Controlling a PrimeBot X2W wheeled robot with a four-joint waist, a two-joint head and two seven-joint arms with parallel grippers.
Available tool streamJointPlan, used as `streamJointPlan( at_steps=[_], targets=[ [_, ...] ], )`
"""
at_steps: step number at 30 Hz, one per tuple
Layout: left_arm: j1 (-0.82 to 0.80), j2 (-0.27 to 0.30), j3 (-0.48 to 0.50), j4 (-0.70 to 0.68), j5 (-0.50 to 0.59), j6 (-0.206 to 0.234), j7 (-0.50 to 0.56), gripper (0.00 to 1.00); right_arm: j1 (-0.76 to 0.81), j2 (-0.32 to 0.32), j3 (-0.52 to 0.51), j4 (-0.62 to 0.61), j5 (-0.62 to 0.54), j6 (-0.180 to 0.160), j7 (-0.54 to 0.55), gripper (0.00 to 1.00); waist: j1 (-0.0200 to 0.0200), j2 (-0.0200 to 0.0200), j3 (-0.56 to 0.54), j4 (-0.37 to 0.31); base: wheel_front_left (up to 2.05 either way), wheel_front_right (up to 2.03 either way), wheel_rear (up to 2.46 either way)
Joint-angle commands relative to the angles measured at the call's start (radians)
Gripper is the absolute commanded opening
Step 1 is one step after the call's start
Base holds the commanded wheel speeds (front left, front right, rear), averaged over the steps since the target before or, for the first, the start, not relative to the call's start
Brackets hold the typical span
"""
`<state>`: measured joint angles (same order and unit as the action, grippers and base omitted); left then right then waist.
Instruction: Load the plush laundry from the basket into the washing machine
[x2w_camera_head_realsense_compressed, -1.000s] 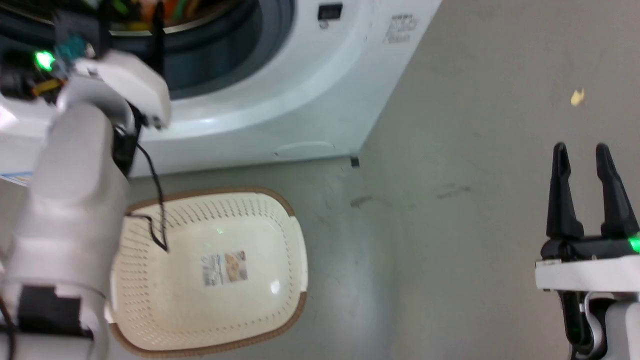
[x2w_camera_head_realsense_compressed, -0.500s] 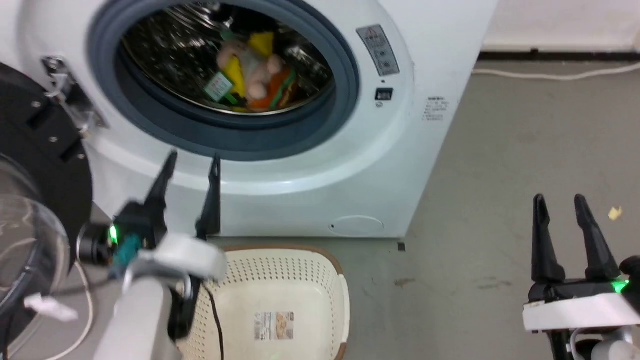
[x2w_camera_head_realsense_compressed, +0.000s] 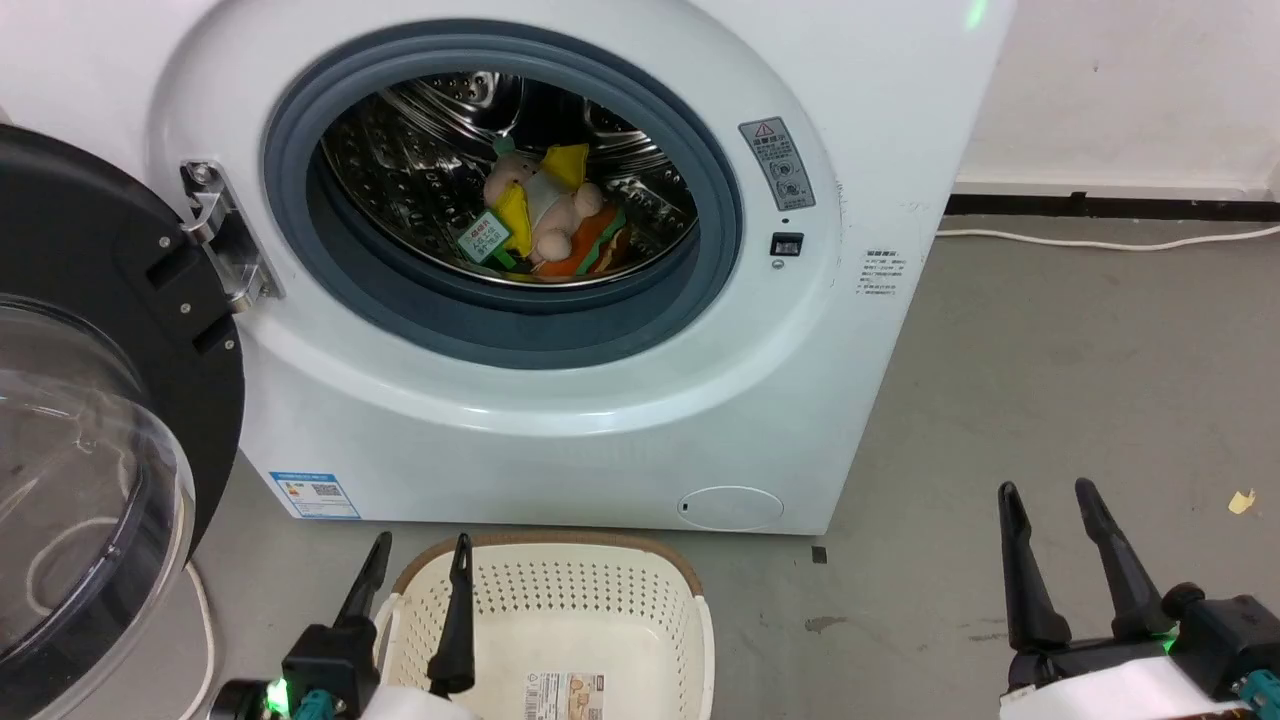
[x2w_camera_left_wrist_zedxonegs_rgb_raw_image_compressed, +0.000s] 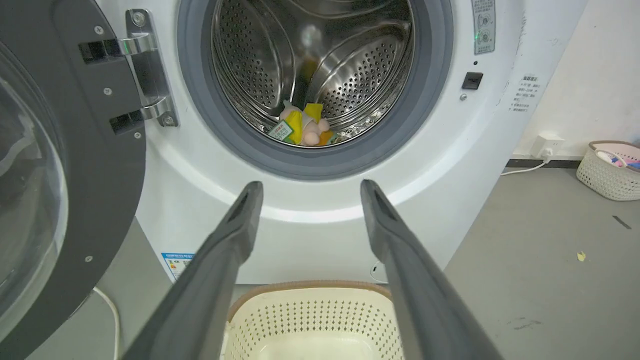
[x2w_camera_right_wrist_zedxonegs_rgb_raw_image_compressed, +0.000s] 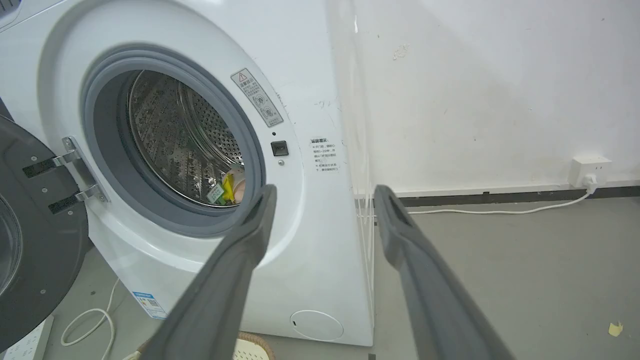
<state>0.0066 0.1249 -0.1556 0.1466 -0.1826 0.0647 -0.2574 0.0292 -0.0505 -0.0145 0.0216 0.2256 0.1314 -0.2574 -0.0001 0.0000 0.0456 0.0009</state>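
Observation:
The plush laundry (x2w_camera_head_realsense_compressed: 545, 222) lies bunched in the steel drum of the white washing machine (x2w_camera_head_realsense_compressed: 600, 400): a peach-pink doll, yellow pieces, an orange burger plush and a green-white tag. The bunch (x2w_camera_left_wrist_zedxonegs_rgb_raw_image_compressed: 302, 130) also shows in the left wrist view, and part of it (x2w_camera_right_wrist_zedxonegs_rgb_raw_image_compressed: 227, 190) in the right wrist view. The black-rimmed door (x2w_camera_head_realsense_compressed: 100, 400) hangs open at the left. The cream basket (x2w_camera_head_realsense_compressed: 640, 620) stands on the floor before the washer, with just a barcode sticker inside. My left gripper (x2w_camera_head_realsense_compressed: 420, 552) is open over the basket's far-left rim. My right gripper (x2w_camera_head_realsense_compressed: 1047, 496) is open over bare floor at the lower right.
A white cable (x2w_camera_head_realsense_compressed: 1100, 240) runs along the wall's base to a socket (x2w_camera_right_wrist_zedxonegs_rgb_raw_image_compressed: 592, 167). Another small basket (x2w_camera_left_wrist_zedxonegs_rgb_raw_image_compressed: 610, 170) sits by the wall at the right. A yellow scrap (x2w_camera_head_realsense_compressed: 1240, 500) lies on the grey floor. A white cord (x2w_camera_head_realsense_compressed: 205, 620) trails under the open door.
The head camera has tilted up, so the washer opening now fills the upper view. My left gripper has drawn back out of the drum to above the basket's rim, leaving the plush inside.

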Motion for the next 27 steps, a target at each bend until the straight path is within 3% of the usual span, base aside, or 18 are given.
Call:
streamJointPlan(
  at_steps=[1,11,12,27],
  targets=[
    [0.019,-0.006,-0.001,-0.008,0.010,0.009,-0.004,1.00,0.019,0.000,0.005,0.005,0.002,-0.001,-0.004,1.00,0.0001,0.0000,-0.005,0.000,0.00,0.00,0.00],
    [0.051,-0.021,0.015,-0.030,0.021,0.016,-0.004,1.00,0.047,0.000,0.014,0.011,0.000,-0.001,-0.004,1.00,0.0001,0.0000,-0.010,0.004,0.00,0.00,0.00],
    [0.037,-0.019,0.014,-0.029,0.016,0.014,0.001,0.00,0.033,0.000,0.014,0.008,-0.001,0.000,0.001,0.00,0.0001,0.0000,-0.009,0.004,0.00,0.00,0.00],
    [0.033,-0.023,0.024,-0.038,0.028,0.007,0.023,0.00,0.028,0.000,0.014,0.005,-0.019,0.000,0.022,0.00,0.0002,0.0000,-0.013,0.004,0.00,0.00,0.00]
  ],
)
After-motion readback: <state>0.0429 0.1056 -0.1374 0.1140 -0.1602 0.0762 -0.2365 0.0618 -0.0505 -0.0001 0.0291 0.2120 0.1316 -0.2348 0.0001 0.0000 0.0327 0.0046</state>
